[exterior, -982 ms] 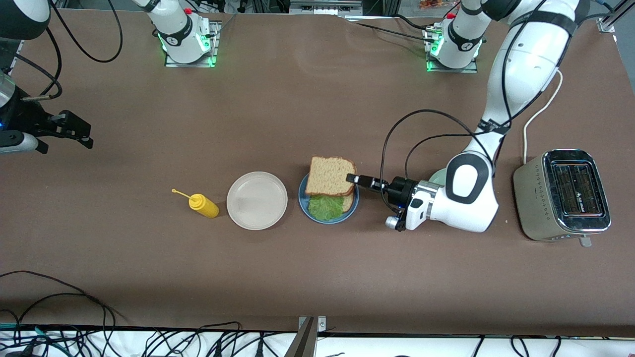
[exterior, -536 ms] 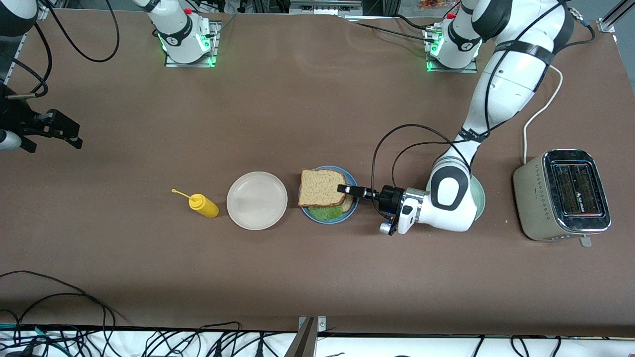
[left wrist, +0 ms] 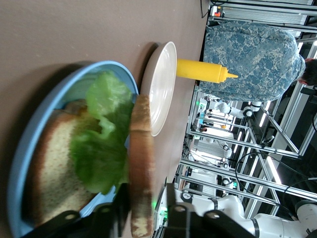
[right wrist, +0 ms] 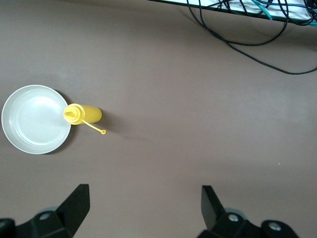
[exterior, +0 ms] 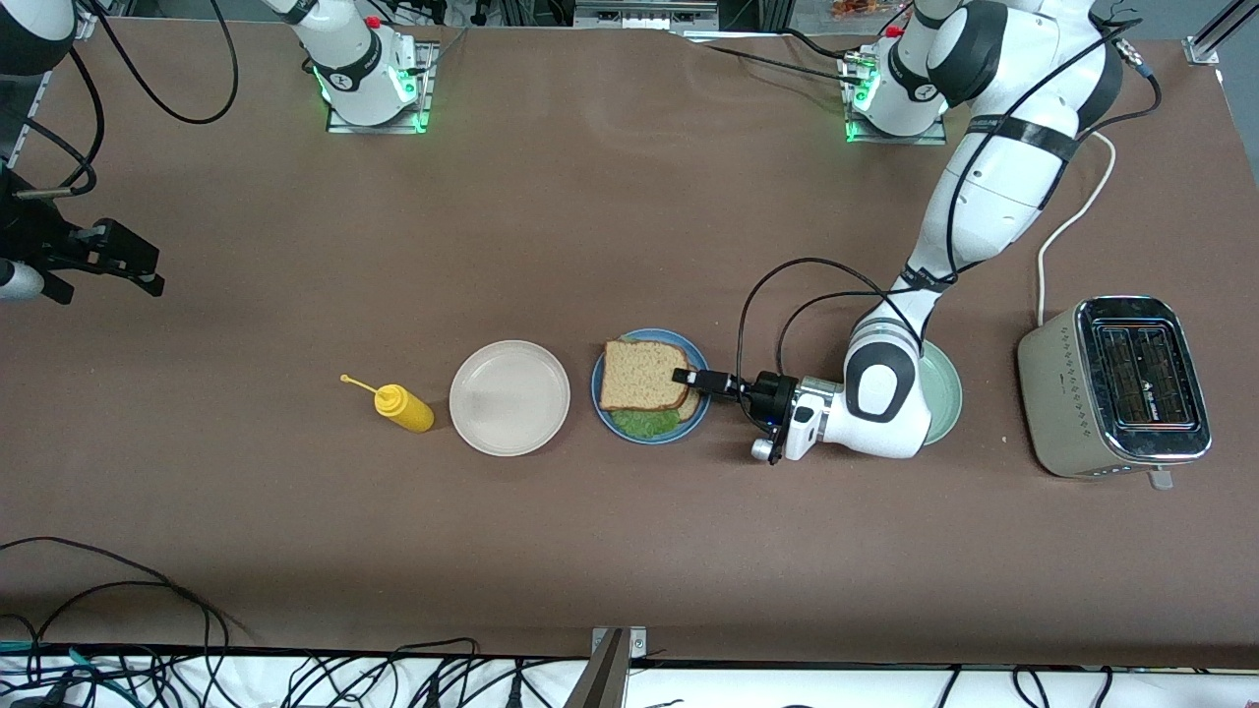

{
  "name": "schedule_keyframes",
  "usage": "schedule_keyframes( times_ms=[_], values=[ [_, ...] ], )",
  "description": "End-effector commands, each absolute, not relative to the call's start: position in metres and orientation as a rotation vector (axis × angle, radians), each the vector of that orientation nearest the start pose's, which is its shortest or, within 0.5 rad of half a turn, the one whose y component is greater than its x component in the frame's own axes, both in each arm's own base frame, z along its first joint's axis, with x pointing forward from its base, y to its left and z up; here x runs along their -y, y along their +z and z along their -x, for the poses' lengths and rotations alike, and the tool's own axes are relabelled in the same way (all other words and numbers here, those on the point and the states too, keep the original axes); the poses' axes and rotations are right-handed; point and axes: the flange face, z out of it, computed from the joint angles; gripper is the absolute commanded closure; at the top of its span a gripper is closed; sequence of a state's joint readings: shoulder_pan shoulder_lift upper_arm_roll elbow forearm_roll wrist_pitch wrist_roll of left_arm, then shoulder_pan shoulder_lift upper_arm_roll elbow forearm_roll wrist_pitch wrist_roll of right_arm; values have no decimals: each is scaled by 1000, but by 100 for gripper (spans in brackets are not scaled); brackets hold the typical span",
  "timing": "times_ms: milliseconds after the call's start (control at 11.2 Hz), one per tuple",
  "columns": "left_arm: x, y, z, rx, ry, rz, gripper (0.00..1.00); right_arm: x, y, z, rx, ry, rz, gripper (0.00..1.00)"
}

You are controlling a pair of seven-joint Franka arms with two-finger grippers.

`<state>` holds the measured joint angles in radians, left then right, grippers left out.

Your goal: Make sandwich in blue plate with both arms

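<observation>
The blue plate (exterior: 651, 439) lies at mid-table and holds a brown bread slice, a crinkly green lettuce leaf (exterior: 644, 421) and a second slice (exterior: 641, 376) on top. My left gripper (exterior: 681, 377) reaches in low from the left arm's end. Its fingers straddle the top slice's edge. In the left wrist view the top slice (left wrist: 141, 168) stands between the fingers (left wrist: 169, 194), and a gap shows beside one of them. The lettuce (left wrist: 101, 144) covers the lower slice (left wrist: 52, 168) on the plate (left wrist: 29, 148). My right gripper (exterior: 152, 273) waits open over bare table at the right arm's end, as the right wrist view shows (right wrist: 143, 196).
A beige-white plate (exterior: 509, 397) sits beside the blue one, toward the right arm's end, with a yellow squeeze bottle (exterior: 405, 408) past it. A pale green plate (exterior: 944, 393) lies under the left arm. A steel toaster (exterior: 1116, 385) stands at the left arm's end.
The left gripper brought the top slice down over the lettuce on the blue plate, and its fingers have eased apart. The right gripper drifted slightly toward its table end, then stayed still.
</observation>
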<state>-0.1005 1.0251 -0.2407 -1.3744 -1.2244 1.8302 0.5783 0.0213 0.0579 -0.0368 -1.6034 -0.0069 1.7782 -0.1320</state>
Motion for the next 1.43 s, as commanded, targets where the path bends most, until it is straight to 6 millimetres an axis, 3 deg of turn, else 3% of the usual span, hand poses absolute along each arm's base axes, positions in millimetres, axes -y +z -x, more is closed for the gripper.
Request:
schedule_keyframes(
  times_ms=[0,357,536,714,893,1339],
  values=[
    [261,124,-651,227,-282,-1855,0,9,600,-592,167,-192,3161,0],
    [243,145,-660,393,-264,-1973,0,9,600,-592,161,-192,3147,0],
    [221,179,-668,447,-284,-2093,0,9,600,-592,158,-188,3147,0],
    [217,220,-670,431,-375,-2190,0,10,600,-592,156,-192,3147,0],
    [214,247,-667,387,-445,-2198,0,10,600,-592,158,-190,3147,0],
    [171,330,-670,478,-431,-2503,0,11,600,-592,156,-190,3147,0]
  ],
)
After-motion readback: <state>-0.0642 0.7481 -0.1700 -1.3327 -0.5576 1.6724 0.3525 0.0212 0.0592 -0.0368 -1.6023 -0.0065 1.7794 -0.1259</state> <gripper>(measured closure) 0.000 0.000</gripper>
